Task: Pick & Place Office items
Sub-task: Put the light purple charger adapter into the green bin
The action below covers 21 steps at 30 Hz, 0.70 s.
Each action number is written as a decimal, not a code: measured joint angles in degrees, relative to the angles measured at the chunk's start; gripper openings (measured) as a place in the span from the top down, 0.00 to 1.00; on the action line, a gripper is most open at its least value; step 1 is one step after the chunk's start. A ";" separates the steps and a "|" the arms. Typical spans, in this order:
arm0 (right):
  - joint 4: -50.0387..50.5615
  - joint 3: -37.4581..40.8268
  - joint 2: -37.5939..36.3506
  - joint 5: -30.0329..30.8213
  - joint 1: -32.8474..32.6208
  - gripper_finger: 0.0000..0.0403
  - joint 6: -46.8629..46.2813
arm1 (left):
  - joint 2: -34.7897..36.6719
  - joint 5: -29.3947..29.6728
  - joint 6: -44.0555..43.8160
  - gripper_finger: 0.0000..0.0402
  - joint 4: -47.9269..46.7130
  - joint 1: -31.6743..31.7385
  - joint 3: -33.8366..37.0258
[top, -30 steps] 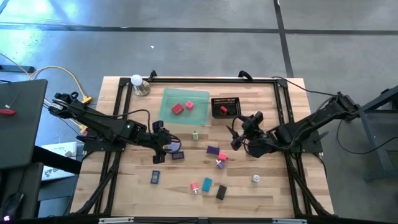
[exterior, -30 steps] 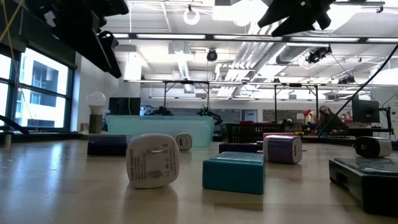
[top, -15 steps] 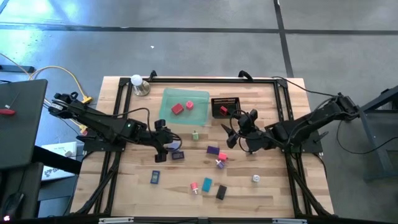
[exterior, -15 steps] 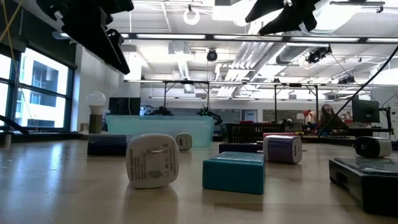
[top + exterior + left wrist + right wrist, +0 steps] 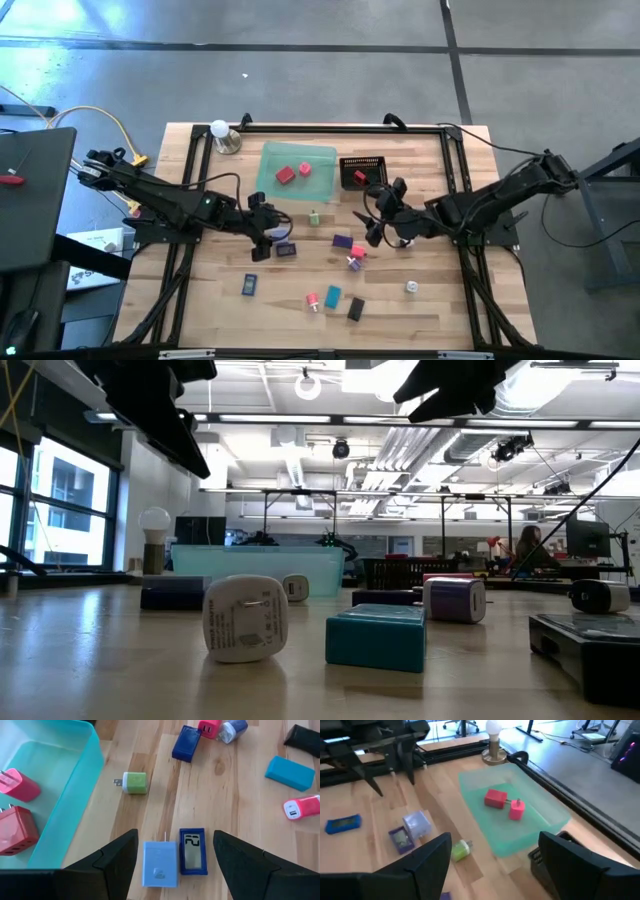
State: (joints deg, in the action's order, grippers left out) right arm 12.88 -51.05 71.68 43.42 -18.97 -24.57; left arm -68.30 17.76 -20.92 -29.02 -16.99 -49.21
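While both arms are held above the tabletop (image 5: 215, 300), the scene is recorded as follows.

Left claw (image 5: 172, 855): fingers spread apart, nothing held; hung over two chargers.
Below left claw: a light blue charger (image 5: 160, 864) and a blue display block (image 5: 192, 851) are seen lying side by side between the fingers, on the wood.
Ahead of left claw: a green plug (image 5: 134, 783) is found just beside the green tray (image 5: 75, 815); two red chargers (image 5: 17, 822) are kept inside that tray.
Right claw (image 5: 380, 218): fingers spread apart, nothing gripped; raised near the black mesh basket (image 5: 363, 172).
Beside right claw: a dark purple block (image 5: 342, 242) and a pink piece (image 5: 355, 258) are laid on the wood close below it.
Farther from both claws: a teal block (image 5: 333, 296), a black block (image 5: 355, 309), a pink charger (image 5: 312, 300) and a white cube (image 5: 411, 287) are scattered near the front edge.
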 joint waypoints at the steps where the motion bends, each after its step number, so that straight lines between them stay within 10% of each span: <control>1: 0.02 0.00 0.00 0.24 0.02 0.28 0.60 | -0.19 0.02 -0.02 0.38 0.07 0.00 0.00; 9: 4.94 0.00 -0.44 13.95 -0.63 0.28 1.81 | -1.74 0.20 0.32 0.38 3.52 0.04 0.07; 21: -4.06 6.79 -2.39 11.79 -1.25 0.28 5.32 | -4.71 0.54 2.05 0.38 6.52 2.59 0.04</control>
State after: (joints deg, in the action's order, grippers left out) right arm 8.82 -44.25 69.29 55.21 -20.22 -19.25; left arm -73.01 18.30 -18.87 -22.51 -14.41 -49.17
